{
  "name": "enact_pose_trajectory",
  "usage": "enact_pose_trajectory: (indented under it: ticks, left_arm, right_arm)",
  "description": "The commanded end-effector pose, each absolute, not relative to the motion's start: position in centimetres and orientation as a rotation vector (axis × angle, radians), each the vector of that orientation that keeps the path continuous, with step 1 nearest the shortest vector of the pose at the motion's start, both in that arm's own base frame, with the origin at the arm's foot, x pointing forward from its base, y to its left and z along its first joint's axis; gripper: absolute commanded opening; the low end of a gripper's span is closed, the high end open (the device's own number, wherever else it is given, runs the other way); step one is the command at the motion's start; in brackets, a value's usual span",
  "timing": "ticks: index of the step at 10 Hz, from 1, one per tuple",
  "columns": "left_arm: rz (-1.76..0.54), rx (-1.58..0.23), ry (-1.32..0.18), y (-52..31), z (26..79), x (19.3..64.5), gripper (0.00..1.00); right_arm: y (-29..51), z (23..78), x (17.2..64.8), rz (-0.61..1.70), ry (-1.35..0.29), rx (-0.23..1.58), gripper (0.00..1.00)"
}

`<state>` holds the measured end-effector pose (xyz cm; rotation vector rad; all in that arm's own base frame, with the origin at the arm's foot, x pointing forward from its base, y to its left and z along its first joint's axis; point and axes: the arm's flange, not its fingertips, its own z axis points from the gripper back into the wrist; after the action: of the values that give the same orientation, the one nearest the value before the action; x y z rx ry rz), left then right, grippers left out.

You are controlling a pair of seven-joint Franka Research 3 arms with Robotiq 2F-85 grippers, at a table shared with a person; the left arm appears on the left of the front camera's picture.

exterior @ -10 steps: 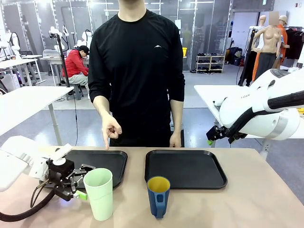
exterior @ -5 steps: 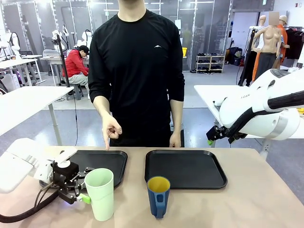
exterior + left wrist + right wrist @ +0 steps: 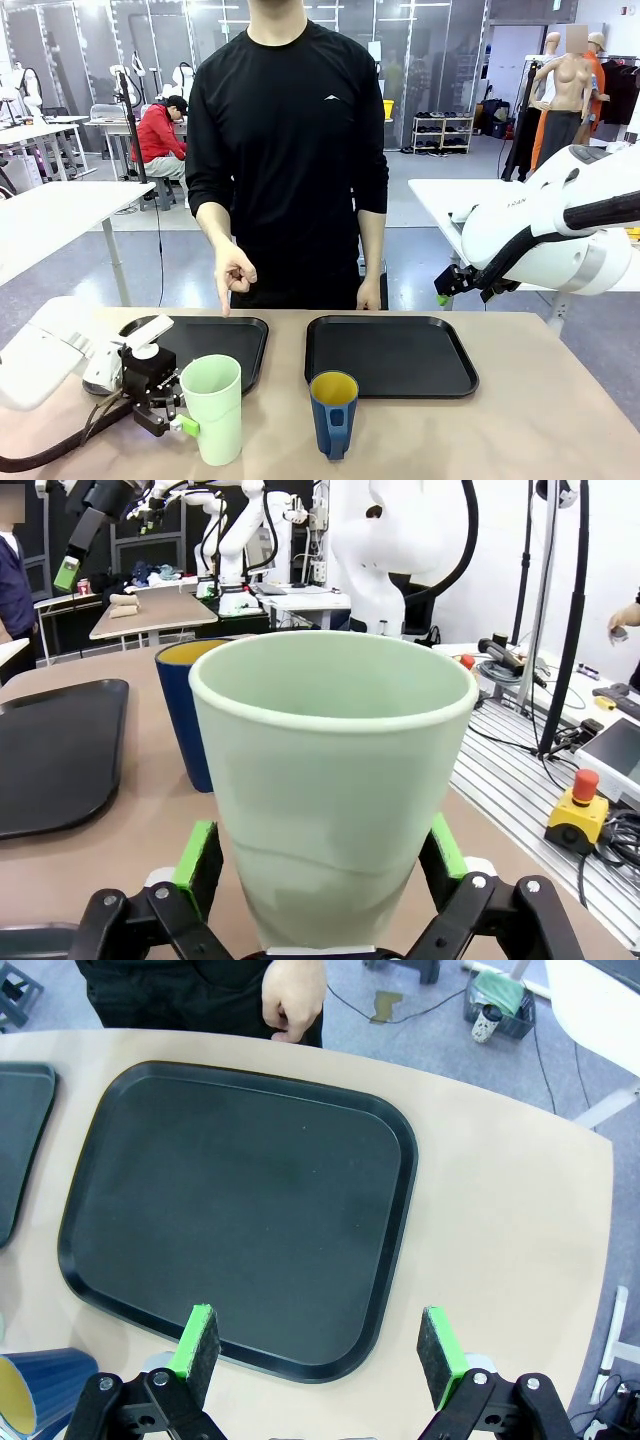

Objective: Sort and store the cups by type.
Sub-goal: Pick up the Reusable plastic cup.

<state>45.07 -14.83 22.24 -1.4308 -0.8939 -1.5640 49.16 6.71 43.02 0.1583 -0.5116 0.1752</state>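
Note:
The tall mint-green tumbler (image 3: 212, 408) stands upright near the table's front edge, left of centre. My left gripper (image 3: 178, 403) is low at its left side and open. In the left wrist view the tumbler (image 3: 335, 780) sits between the two green pads (image 3: 198, 856), close to both. The dark blue mug (image 3: 334, 412) with a yellow inside stands just right of the tumbler, and its rim (image 3: 185, 660) peeks out behind it. My right gripper (image 3: 447, 284) hangs open above the table's right side, over the right tray's (image 3: 240, 1210) near edge, with nothing between its fingers.
Two black trays lie side by side behind the cups, the left tray (image 3: 235, 335) and the right tray (image 3: 390, 355). A person stands at the far edge, one hand (image 3: 233, 272) pointing down at the left tray, the other hand (image 3: 370, 294) resting by the right tray.
My left gripper has slid right along the table until its fingers flank the tumbler. The right arm, both cups and the person's pointing hand have stayed put.

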Motion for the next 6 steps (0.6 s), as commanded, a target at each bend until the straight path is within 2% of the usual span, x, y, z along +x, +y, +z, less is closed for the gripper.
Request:
enact_pose_trajectory:
  ticks: [1, 6]
  left_arm:
    - [-1.595, -1.474, -0.923, -15.45, 21.12, 45.31, 1.00]
    - [-1.618, -1.507, -0.906, -16.19, 20.51, 45.42, 1.00]
  right_arm:
    - [6.57, 43.11, 49.09, 0.173, -0.514, 0.163, 1.00]
    - [6.57, 43.11, 49.09, 0.173, -0.514, 0.163, 1.00]
